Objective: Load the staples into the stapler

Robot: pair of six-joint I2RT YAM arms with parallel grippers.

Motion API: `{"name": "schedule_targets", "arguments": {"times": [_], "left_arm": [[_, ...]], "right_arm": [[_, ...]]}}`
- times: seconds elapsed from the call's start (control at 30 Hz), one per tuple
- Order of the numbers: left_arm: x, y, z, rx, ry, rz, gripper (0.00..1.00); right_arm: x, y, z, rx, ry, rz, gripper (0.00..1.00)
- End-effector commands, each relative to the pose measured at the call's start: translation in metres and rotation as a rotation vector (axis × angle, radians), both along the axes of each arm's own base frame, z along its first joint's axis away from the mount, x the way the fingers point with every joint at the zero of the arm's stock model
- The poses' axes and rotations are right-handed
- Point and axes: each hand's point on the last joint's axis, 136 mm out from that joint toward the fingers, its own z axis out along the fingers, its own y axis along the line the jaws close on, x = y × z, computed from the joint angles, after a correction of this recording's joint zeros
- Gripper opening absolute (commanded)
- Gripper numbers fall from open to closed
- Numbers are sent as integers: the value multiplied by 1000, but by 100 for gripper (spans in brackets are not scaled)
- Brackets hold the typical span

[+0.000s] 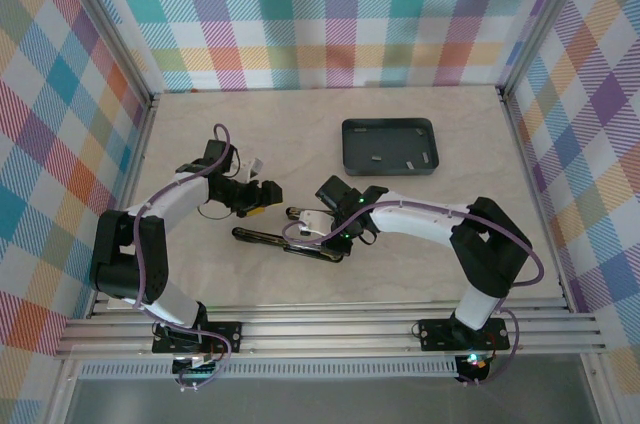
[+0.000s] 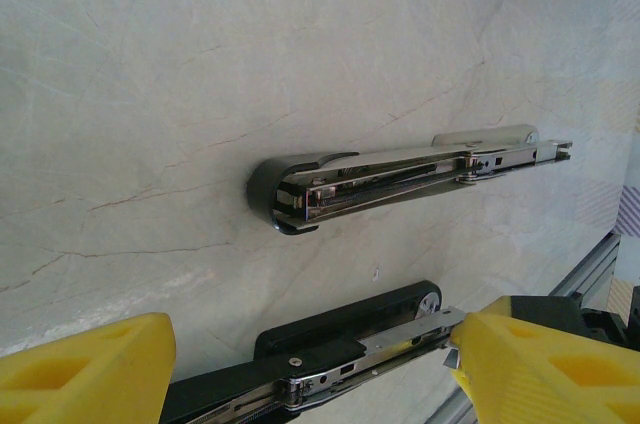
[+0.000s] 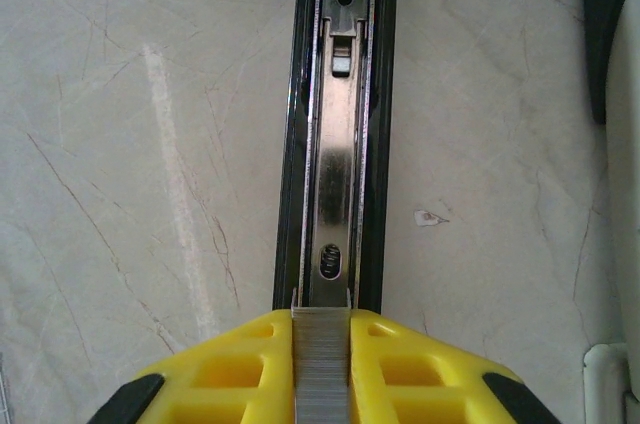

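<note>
Yellow right gripper [image 3: 320,332] pinches the staples [image 3: 320,379], a ridged silver-grey strip lying six-to-twelve, pointing toward twelve along the open stapler [image 3: 340,144]; left gripper [image 2: 312,344] gapes empty.

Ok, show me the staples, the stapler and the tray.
staples [image 3: 320,369], right wrist view, middle of the strip.
stapler [image 3: 337,169], right wrist view, open metal channel.
tray [image 1: 395,139], top external view, bare floor.

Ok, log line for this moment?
left gripper open near stapler | right gripper shut on staples at its open channel | not yet loaded
</note>
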Motion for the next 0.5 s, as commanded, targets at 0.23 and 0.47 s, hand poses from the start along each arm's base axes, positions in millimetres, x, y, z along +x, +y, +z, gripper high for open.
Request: {"name": "schedule_targets", "arguments": {"times": [0.23,0.47], "left_arm": [[-4,0,-3,5,6,-18,75],[-4,0,-3,4,6,-18,75]], "right_arm": [[-6,-1,-2,-30,23,34,18],[-6,-1,-5,-41,36,37,19]]}}
